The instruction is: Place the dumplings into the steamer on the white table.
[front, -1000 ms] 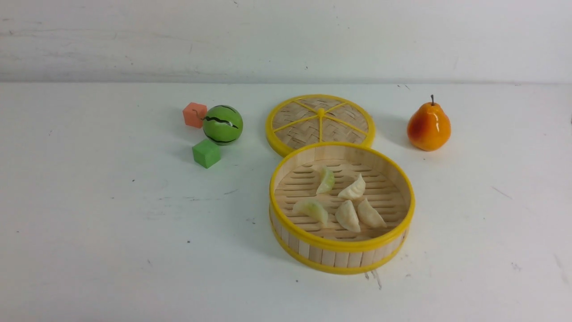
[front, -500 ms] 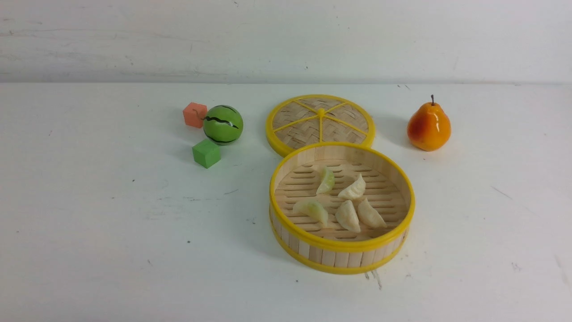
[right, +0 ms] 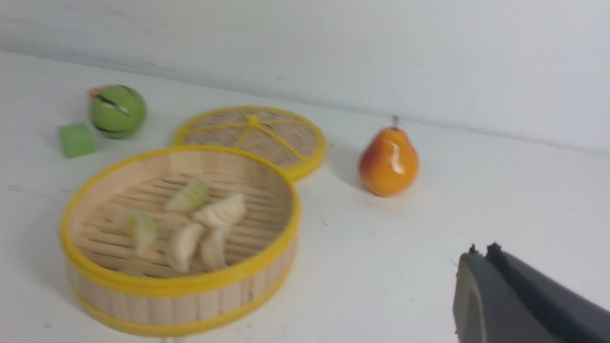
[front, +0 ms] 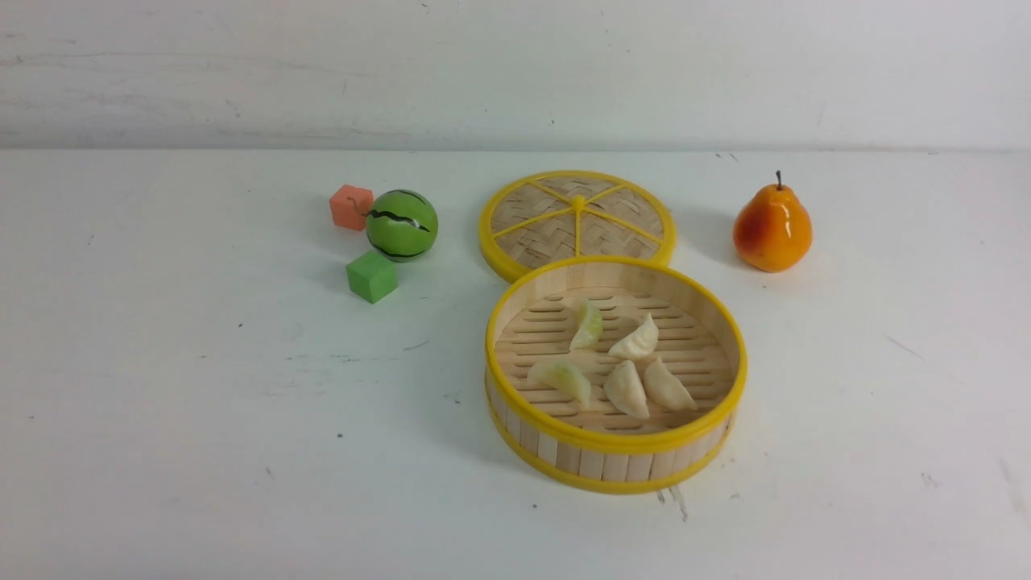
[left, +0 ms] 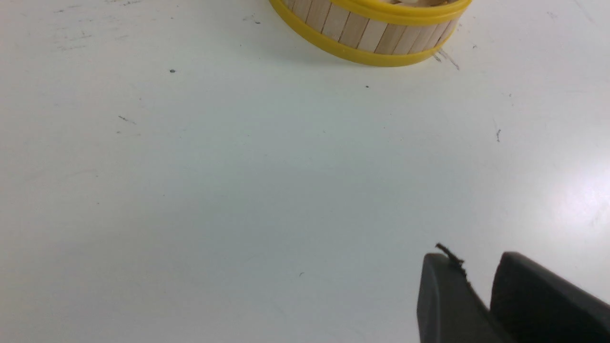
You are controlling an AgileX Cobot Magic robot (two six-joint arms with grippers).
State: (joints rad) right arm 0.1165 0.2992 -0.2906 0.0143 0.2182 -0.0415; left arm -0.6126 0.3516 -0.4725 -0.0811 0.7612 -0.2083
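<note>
While inside steamer: five dumplings; two green-tinted; three cream

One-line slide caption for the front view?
Five dumplings lie in the steamer, lid behind it, pear to the right.

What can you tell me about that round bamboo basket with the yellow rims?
The steamer is a shallow round basket that looks like pale bamboo: vertical slat wall, slotted slat floor, yellow bands top and bottom. It sits upright and uncovered on the white table, holding five dumplings, two tinted green. Its far rim overlaps the flat woven lid behind it.
</note>
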